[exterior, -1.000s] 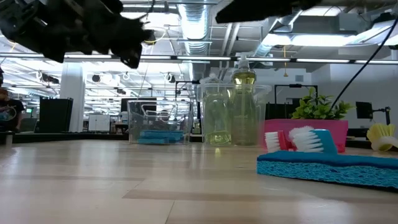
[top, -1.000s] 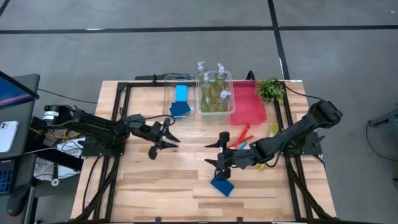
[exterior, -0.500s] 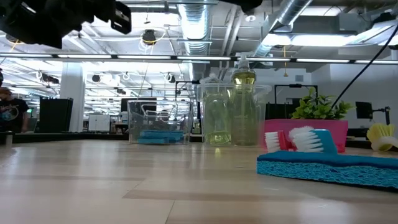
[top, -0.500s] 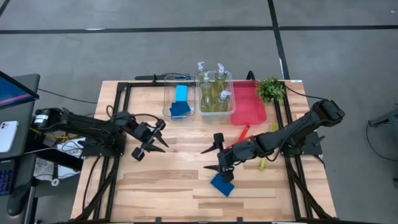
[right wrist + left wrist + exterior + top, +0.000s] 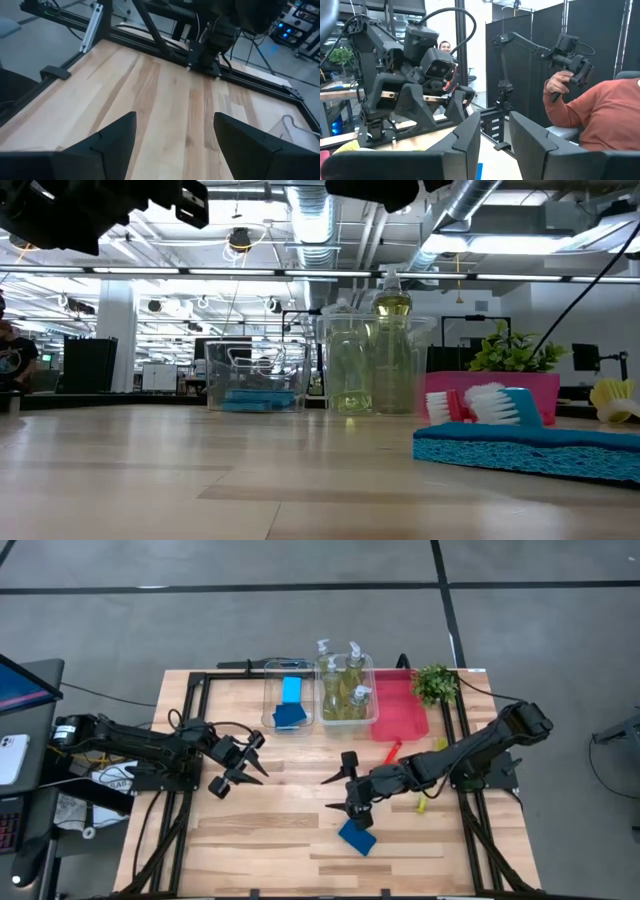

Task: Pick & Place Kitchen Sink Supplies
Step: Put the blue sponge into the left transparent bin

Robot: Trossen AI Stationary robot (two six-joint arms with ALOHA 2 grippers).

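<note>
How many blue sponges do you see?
3: two flat blue rectangular sponges in the left clear plastic bin, one on the wooden table. More may be hidden.

No readable text, labels, brand names, numbers or signs appear in any of the views.
</note>
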